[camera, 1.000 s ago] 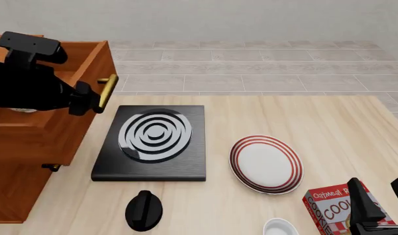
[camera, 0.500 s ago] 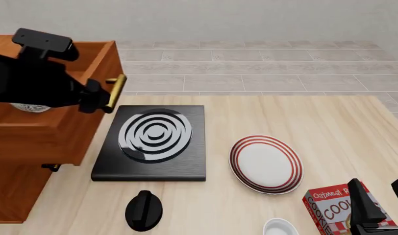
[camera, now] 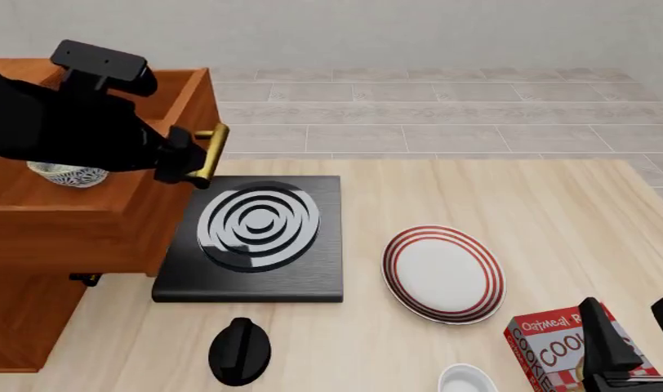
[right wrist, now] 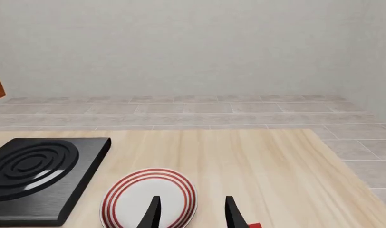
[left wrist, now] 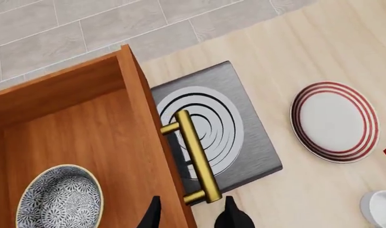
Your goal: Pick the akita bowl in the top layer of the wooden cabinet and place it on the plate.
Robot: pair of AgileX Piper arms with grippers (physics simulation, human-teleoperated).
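While the top layer (camera: 92,204) of the wooden cabinet (camera: 27,310) stands pulled out over the edge of the black stove (camera: 250,237), the left gripper (left wrist: 191,216) sits at the drawer's brass handle (left wrist: 196,156), its two dark fingertips (left wrist: 234,217) on either side of the handle's lower end. The jaws are wide apart, not closed about that bar, as the left wrist view shows. Inside the open drawer lies the akita bowl (left wrist: 60,199), upright on the drawer floor, near the side away from the stove; in the front view only a sliver of it (camera: 70,173) shows past the black arm. The plate (camera: 444,273) rests flat on the worktop (camera: 527,204) beside the stove, well apart from the drawer. A black knob-like object (camera: 240,351) lies on the near side of the stove. The right gripper (right wrist: 189,213) hangs low at the near right corner, its jaws apart and holding nothing, just beside a red cookie box (camera: 555,347). A small white bowl (camera: 468,380) sits near that box.
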